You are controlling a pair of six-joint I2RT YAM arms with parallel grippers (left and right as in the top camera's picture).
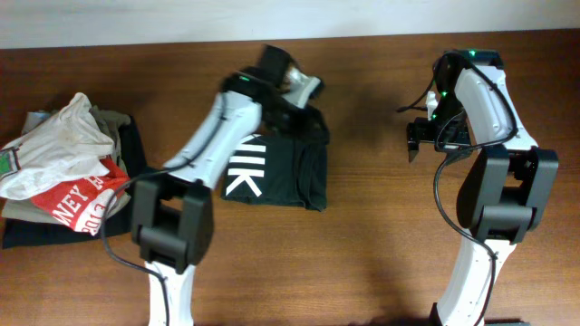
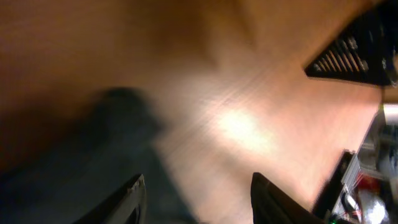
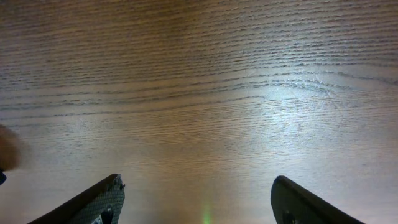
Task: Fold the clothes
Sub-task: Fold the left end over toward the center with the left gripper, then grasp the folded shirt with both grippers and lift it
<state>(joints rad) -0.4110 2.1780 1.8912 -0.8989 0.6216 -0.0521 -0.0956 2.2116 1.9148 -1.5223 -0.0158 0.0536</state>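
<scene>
The dark charcoal T-shirt (image 1: 281, 172) with white letters "NIK" lies folded into a compact block at the table's middle. My left gripper (image 1: 304, 100) hovers over its far right corner, open and empty. In the blurred left wrist view the dark cloth (image 2: 81, 155) fills the lower left, and the open fingers (image 2: 198, 196) straddle its edge and bare wood. My right gripper (image 1: 419, 140) is open and empty over bare table to the right of the shirt. The right wrist view shows its spread fingers (image 3: 198, 199) above wood only.
A pile of other garments (image 1: 68, 172), white-and-red on top with dark cloth beneath, sits at the left edge. The wooden table (image 1: 381, 244) runs bare in front of and to the right of the shirt. The right arm (image 2: 348, 56) appears in the left wrist view.
</scene>
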